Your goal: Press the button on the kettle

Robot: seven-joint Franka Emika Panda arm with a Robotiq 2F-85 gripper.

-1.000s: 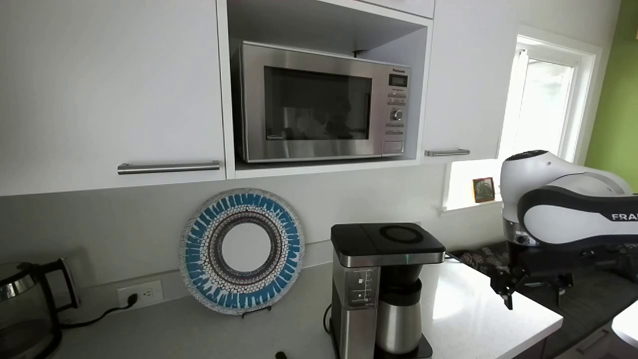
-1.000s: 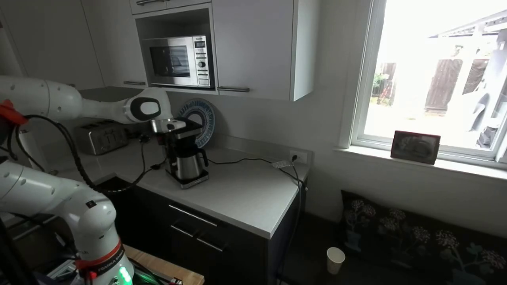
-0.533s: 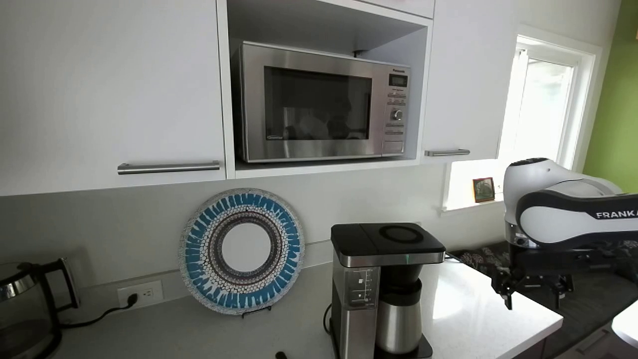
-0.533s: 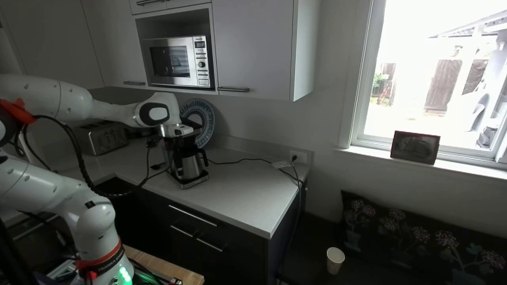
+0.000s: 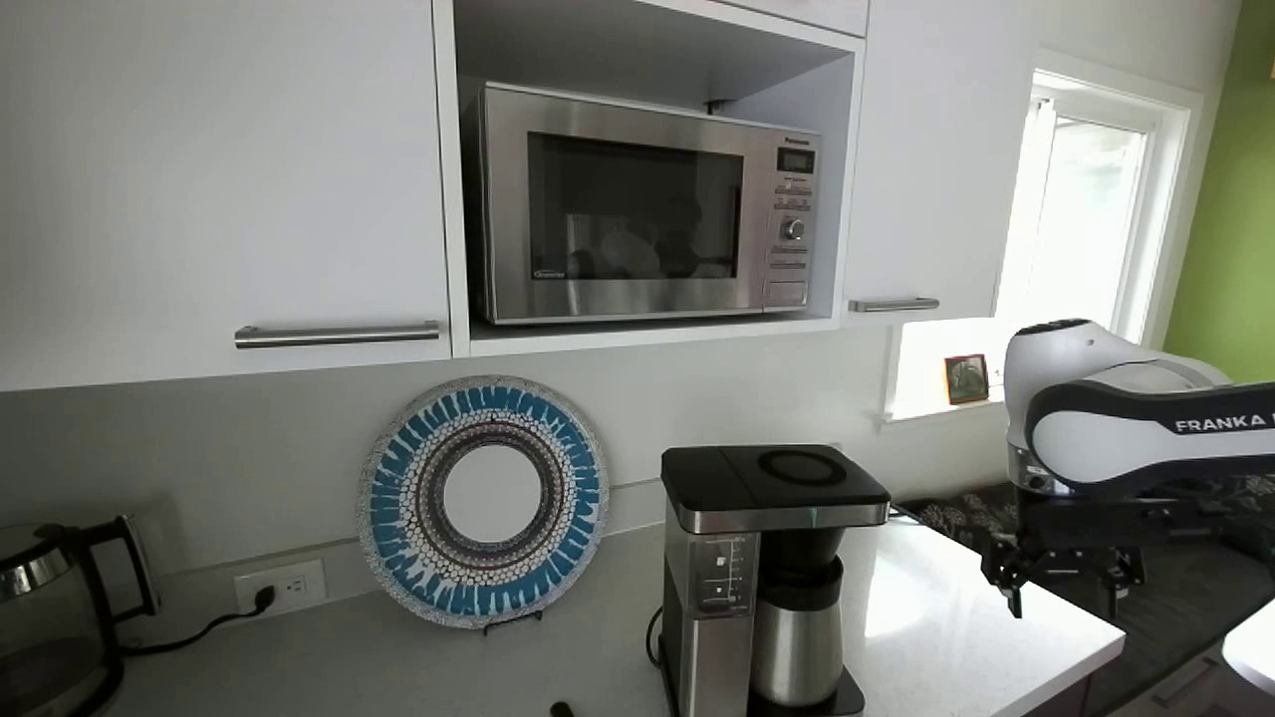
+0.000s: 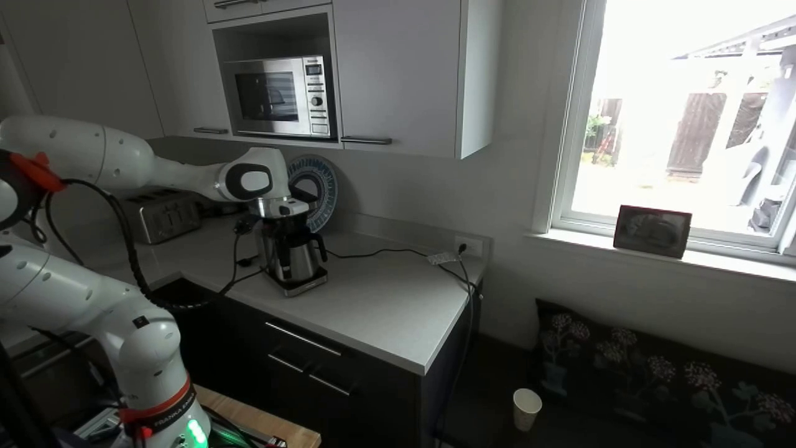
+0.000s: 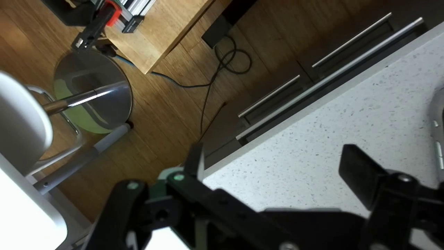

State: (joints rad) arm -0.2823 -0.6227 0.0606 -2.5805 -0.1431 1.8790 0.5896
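Note:
A glass kettle (image 5: 50,617) with a black handle and metal band stands on the counter at the lower left in an exterior view, cut off by the frame edge. Its button cannot be made out. It does not show clearly elsewhere. My gripper (image 5: 1062,597) hangs fingers down at the far right of that view, well away from the kettle, beyond the coffee maker. In an exterior view the gripper (image 6: 273,258) overlaps the coffee maker. In the wrist view the gripper (image 7: 277,166) has its fingers wide apart with nothing between them, above the speckled counter (image 7: 312,128).
A coffee maker (image 5: 712,588) with a steel carafe (image 5: 797,642) stands between the gripper and the kettle. A patterned plate (image 5: 488,498) leans on the wall. A microwave (image 5: 637,209) sits above. A toaster (image 6: 165,218) stands at the back. Drawer handles (image 7: 329,80) line the counter front.
The arm has moved rightward and slightly down in an exterior view, toward the front of the coffee maker. In an exterior view it has shifted slightly. The gripper stays open; the kettle has not moved.

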